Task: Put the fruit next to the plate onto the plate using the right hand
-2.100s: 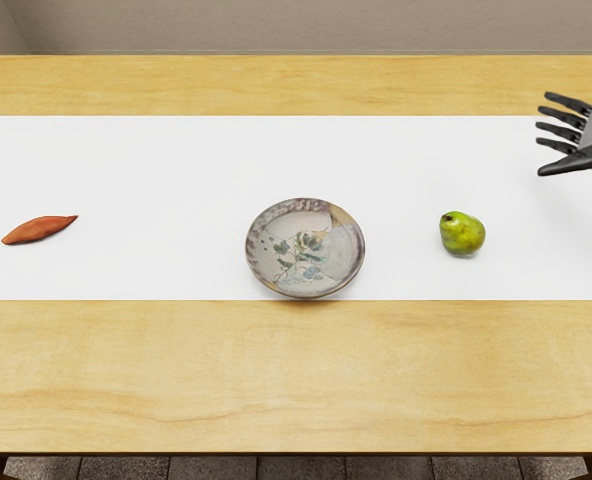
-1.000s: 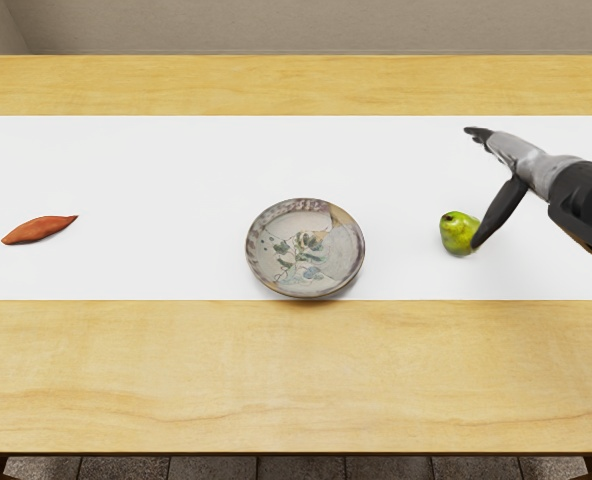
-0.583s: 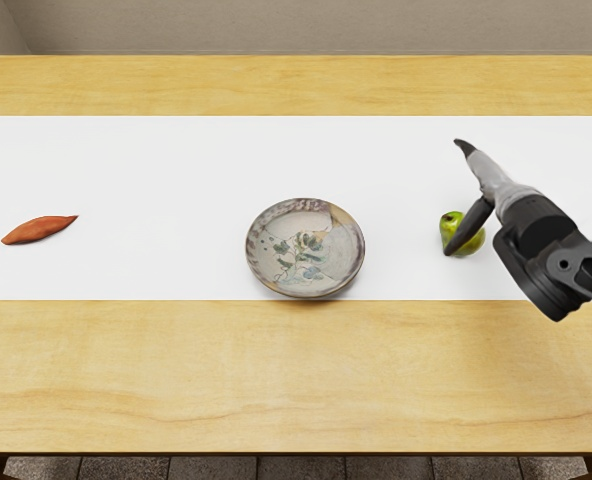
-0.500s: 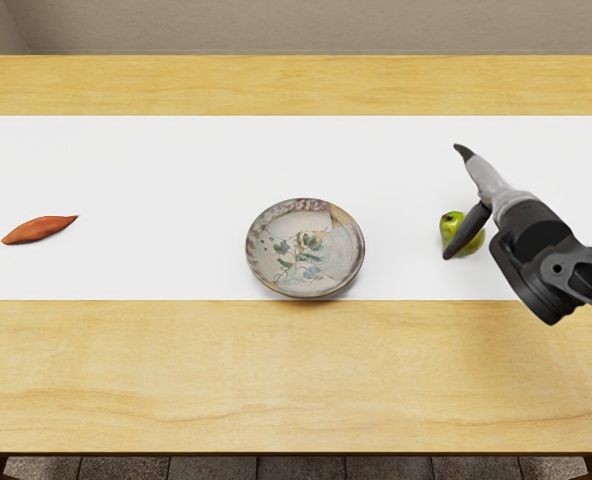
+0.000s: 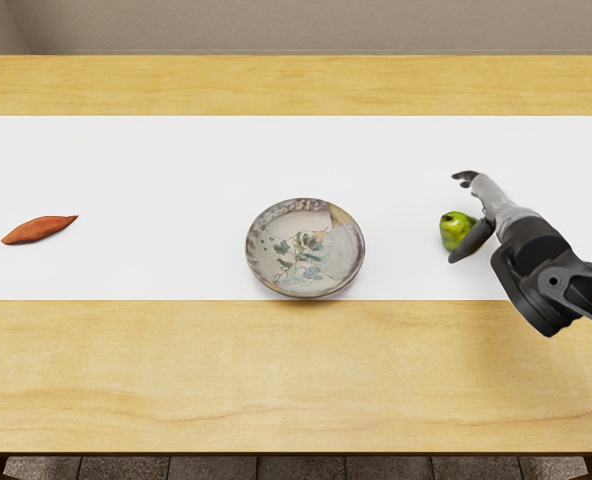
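A green pear (image 5: 454, 230) lies on the white runner, to the right of the patterned plate (image 5: 305, 248), which holds nothing. My right hand (image 5: 460, 217) reaches in from the right edge and sits against the pear's right side. Its long fingers (image 5: 473, 181) arch over the pear's far side with a gap showing above the fruit. The thumb (image 5: 470, 243) rests at the pear's near right side. The pear still sits on the runner. The hand's palm hides part of the pear's right flank. The left arm does not show.
A reddish-orange, spindle-shaped vegetable (image 5: 38, 229) lies at the far left of the white runner (image 5: 176, 170). The runner crosses a wooden table (image 5: 276, 370), with bare wood in front and behind.
My right hand came down from the upper right to the pear. Over the last half second its fingers bent from straight into a curl over the pear. The pear has not moved.
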{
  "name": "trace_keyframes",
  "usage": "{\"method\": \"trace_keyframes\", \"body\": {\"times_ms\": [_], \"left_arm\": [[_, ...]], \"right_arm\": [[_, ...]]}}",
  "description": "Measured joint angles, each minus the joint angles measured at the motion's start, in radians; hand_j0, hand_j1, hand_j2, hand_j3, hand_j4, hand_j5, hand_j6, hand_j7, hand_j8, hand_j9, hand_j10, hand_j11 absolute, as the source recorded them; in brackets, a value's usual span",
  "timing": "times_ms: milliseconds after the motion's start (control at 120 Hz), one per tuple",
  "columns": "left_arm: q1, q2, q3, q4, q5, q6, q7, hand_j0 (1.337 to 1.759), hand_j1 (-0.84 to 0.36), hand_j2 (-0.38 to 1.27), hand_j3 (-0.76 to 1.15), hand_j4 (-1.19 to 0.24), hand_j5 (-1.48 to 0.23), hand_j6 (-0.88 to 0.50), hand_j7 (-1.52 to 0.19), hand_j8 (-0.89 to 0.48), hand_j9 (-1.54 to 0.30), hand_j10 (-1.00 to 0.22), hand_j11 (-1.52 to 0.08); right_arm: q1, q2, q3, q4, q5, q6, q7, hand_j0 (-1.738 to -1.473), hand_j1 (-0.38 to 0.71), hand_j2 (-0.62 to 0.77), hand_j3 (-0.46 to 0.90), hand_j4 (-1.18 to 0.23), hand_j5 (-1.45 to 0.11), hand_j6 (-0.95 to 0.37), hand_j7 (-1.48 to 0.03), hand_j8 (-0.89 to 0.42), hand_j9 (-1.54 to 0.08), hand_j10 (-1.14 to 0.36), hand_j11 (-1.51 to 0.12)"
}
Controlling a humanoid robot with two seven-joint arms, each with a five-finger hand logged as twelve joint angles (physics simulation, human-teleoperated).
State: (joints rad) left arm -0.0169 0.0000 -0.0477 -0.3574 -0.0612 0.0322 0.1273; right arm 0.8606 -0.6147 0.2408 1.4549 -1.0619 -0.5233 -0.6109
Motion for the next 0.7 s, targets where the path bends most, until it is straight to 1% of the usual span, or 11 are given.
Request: {"method": "trace_keyframes", "body": {"times_ms": [208, 250, 408, 492, 633, 700], "left_arm": [[0.000, 0.000, 0.000, 0.000, 0.000, 0.000, 0.000, 1.658, 0.35, 0.00, 0.00, 0.00, 0.00, 0.00, 0.00, 0.00, 0.00, 0.00, 0.00], [0.000, 0.000, 0.000, 0.000, 0.000, 0.000, 0.000, 1.658, 0.35, 0.00, 0.00, 0.00, 0.00, 0.00, 0.00, 0.00, 0.00, 0.00, 0.00], [0.000, 0.000, 0.000, 0.000, 0.000, 0.000, 0.000, 1.658, 0.35, 0.00, 0.00, 0.00, 0.00, 0.00, 0.00, 0.00, 0.00, 0.00, 0.00], [0.000, 0.000, 0.000, 0.000, 0.000, 0.000, 0.000, 1.658, 0.35, 0.00, 0.00, 0.00, 0.00, 0.00, 0.00, 0.00, 0.00, 0.00, 0.00], [0.000, 0.000, 0.000, 0.000, 0.000, 0.000, 0.000, 1.658, 0.35, 0.00, 0.00, 0.00, 0.00, 0.00, 0.00, 0.00, 0.00, 0.00, 0.00], [0.000, 0.000, 0.000, 0.000, 0.000, 0.000, 0.000, 1.658, 0.35, 0.00, 0.00, 0.00, 0.00, 0.00, 0.00, 0.00, 0.00, 0.00, 0.00]], "right_arm": [[-0.004, 0.026, 0.000, -0.048, 0.001, 0.006, 0.000, -1.658, -0.06, -0.05, 0.00, -0.25, -0.32, -0.25, -0.32, -0.25, -0.32, -0.25, -0.32], [-0.005, 0.029, 0.000, -0.053, 0.001, 0.008, 0.000, -1.657, -0.05, -0.07, 0.00, -0.26, -0.35, -0.27, -0.34, -0.26, -0.35, -0.26, -0.35], [-0.005, 0.034, 0.000, -0.060, 0.001, 0.011, 0.000, -1.657, 0.00, -0.08, 0.00, -0.31, -0.41, -0.31, -0.41, -0.31, -0.41, -0.31, -0.41], [-0.003, 0.033, 0.000, -0.061, 0.001, 0.014, 0.000, -1.657, 0.03, -0.06, 0.00, -0.34, -0.45, -0.34, -0.44, -0.34, -0.45, -0.34, -0.45], [-0.001, 0.032, 0.000, -0.062, 0.002, 0.032, 0.000, -1.657, 0.13, -0.05, 0.00, -0.42, -0.55, -0.42, -0.55, -0.42, -0.55, -0.42, -0.55], [0.000, 0.032, 0.000, -0.062, 0.002, 0.036, 0.000, -1.657, 0.16, -0.02, 0.00, -0.45, -0.60, -0.46, -0.59, -0.39, -0.60, -0.45, -0.60]]}}
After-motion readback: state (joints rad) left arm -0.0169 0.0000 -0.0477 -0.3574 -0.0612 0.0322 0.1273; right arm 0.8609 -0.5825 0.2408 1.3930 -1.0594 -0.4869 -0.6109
